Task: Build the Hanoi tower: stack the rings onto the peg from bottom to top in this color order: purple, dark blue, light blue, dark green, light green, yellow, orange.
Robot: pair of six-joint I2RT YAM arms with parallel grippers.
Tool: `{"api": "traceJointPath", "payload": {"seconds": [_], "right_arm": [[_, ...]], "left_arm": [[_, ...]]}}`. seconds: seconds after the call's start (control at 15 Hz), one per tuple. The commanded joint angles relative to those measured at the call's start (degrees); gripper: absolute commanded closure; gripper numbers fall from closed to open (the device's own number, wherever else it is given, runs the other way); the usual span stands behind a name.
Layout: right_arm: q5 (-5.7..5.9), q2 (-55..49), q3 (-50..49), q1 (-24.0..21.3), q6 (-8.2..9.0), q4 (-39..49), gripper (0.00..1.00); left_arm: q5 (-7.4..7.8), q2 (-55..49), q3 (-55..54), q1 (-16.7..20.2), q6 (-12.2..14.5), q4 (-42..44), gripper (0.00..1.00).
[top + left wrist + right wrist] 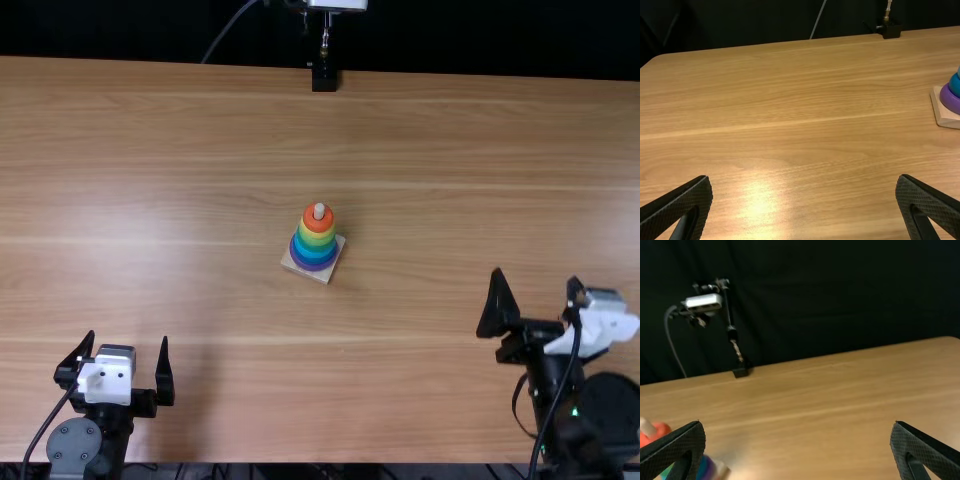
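Built around a broad light brown wooden table point(430, 150), with fine grain streaking across from side to side. Set well apart at the near edge, left arm point(78, 446) and right arm point(550, 385), seemingly to leave room around the middle. At the far edge, propped on a dark block-like foot point(324, 78), a small stand (probably for a camera, so out of reach of the work).

Open and empty at the left gripper point(804, 177); likewise open and empty at the right gripper point(798, 423). Faced with finely ridged black pads point(686, 196), likely for grip on slick curves.

Near the table's middle, upright and touched by nothing, a ring tower point(316, 240). Squared off below by a pale wooden base point(326, 275), turned cornerwise to the table edge, wide enough to steady the stack. Tapering upward in smooth, rounded rings: purple ring point(950, 100) lowest and widest, then blues, greens, yellow ring point(318, 234), and orange ring point(318, 226) on top. Looks complete and rightly ordered, though hard to separate shade from shade within blues and greens. Poking through the top, a blunt pale peg point(319, 211), holding everything centred. Seems to call for no further stacking; could only be spoiled by a knock.
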Motion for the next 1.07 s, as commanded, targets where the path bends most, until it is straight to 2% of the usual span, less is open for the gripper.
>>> {"api": "traceJointPath", "payload": {"seconds": [0.0, 0.07, 0.13, 0.2, 0.47, 0.73, 0.8, 0.87, 0.93, 1.0], "right_arm": [[-0.37, -6.4, -5.5, -2.0, -2.05, 0.5, 0.0], [-2.9, -10.6, -8.6, -2.3, -5.96, 1.0, 0.0], [-6.17, -13.1, -11.0, -2.7, -9.86, 1.0, 0.0], [-8.07, -15.9, -13.2, -3.2, -12.81, 1.0, 0.0], [-7.44, -26.6, -21.6, -4.0, -12.6, -1.2, 0.0], [-7.33, -29.3, -27.3, -5.4, -12.39, -3.2, 0.0], [-6.59, -29.3, -27.7, -5.4, -12.39, -3.1, 0.0], [-4.9, -29.3, -28.6, -5.4, -12.39, -3.0, 0.0], [-4.27, -29.3, -29.8, -5.4, -12.39, -2.7, 0.0], [-4.27, -29.3, -30.7, -5.6, -12.5, -2.2, 0.0]], "left_arm": [[0.09, -0.7, -5.9, 0.1, 0.7, -4.5, 0.0], [0.09, -0.7, -5.9, 0.1, 0.7, -4.5, 0.0], [0.09, -0.7, -5.9, 0.1, 0.7, -4.5, 0.0], [0.09, -0.7, -5.9, 0.2, 0.7, -4.5, 0.0], [0.09, -0.7, -5.9, 0.1, 0.7, -4.5, 0.0], [0.09, -0.7, -5.9, 0.1, 0.7, -4.5, 0.0], [0.09, -0.7, -5.9, 0.1, 0.7, -4.5, 0.0], [0.09, -0.7, -5.9, 0.1, 0.7, -4.5, 0.0], [0.09, -0.7, -5.9, 0.1, 0.7, -4.5, 0.0], [0.09, -0.7, -5.9, 0.1, 0.7, -4.5, 0.0]]}}
